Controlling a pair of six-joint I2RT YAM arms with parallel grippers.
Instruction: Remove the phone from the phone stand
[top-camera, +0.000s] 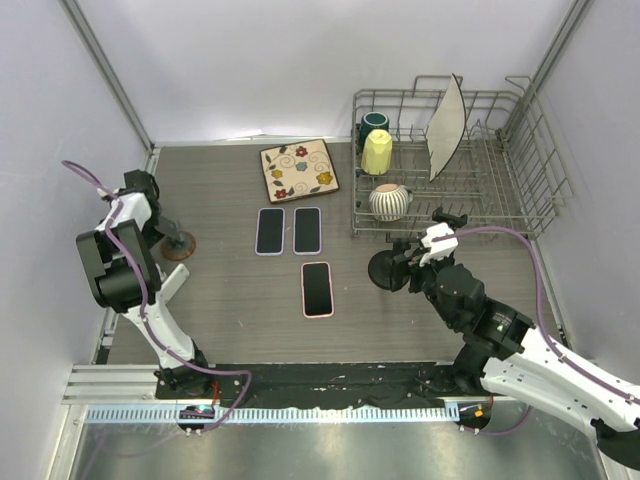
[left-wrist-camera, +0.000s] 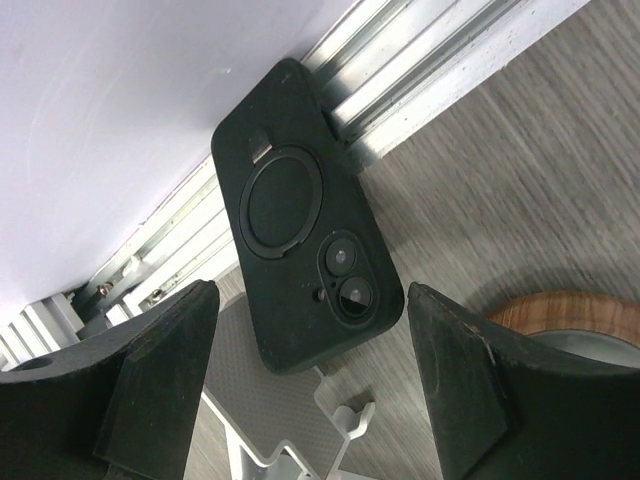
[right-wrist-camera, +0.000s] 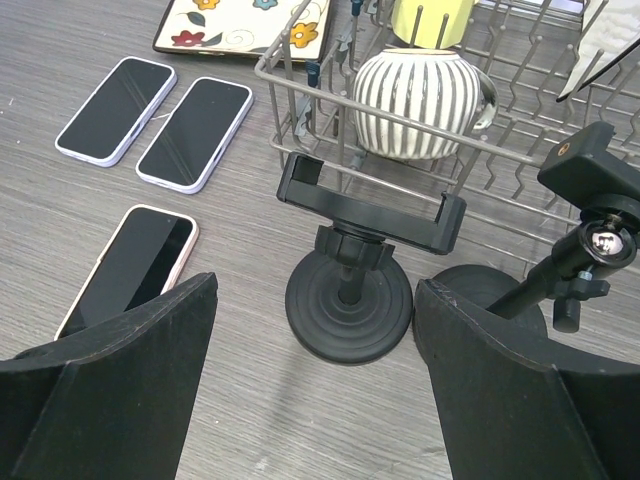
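The phone, in a black case, shows its back and camera lenses in the left wrist view. Its camera end rests against the grey pad of a silver phone stand, just above the stand's small hooks. My left gripper is open, with one finger on each side of the phone's lower end and no contact. In the top view the left gripper is at the table's left edge, and the arm hides the phone. My right gripper is open and empty above a black clamp stand.
Two lavender-cased phones and a pink-cased phone lie flat mid-table. A wooden-based stand is beside the left gripper. A black tripod stand and a dish rack with mugs and a plate are on the right. A floral mat lies at the back.
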